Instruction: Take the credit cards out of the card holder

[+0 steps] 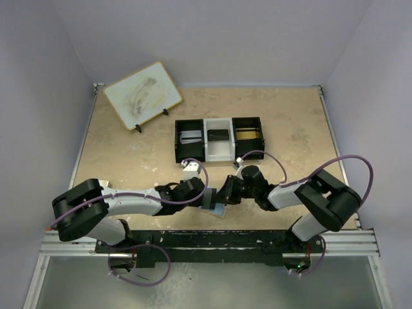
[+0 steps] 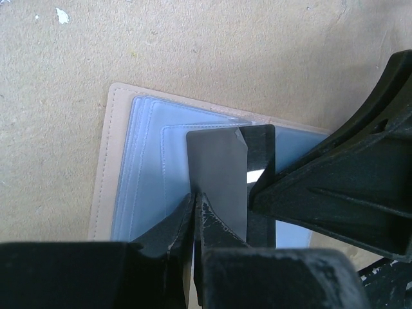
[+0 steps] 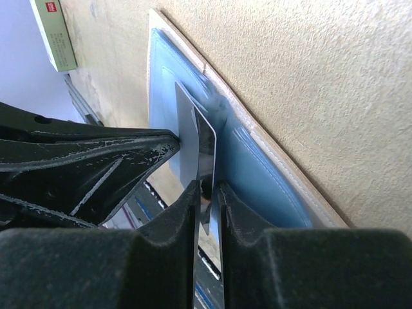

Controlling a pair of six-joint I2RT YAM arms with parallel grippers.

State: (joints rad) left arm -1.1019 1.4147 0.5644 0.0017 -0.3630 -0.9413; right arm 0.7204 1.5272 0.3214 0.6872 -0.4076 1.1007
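Left gripper (image 2: 195, 205) clenched on one edge of the grey card (image 2: 219, 174). Right gripper (image 3: 207, 190) slightly open on the black card (image 2: 261, 151), just behind the grey one and overlapping it. Both cards tilt up off the pale-blue card holder (image 2: 138, 167). Holder lies open, flat on the surface (image 2: 225, 51), near its front edge between the arms. Tray (image 1: 177, 143) sits well beyond.

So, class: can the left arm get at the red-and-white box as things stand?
Probably not yet: the red-and-white box lies well away from the left gripper, and that gripper is shut on a grey card.
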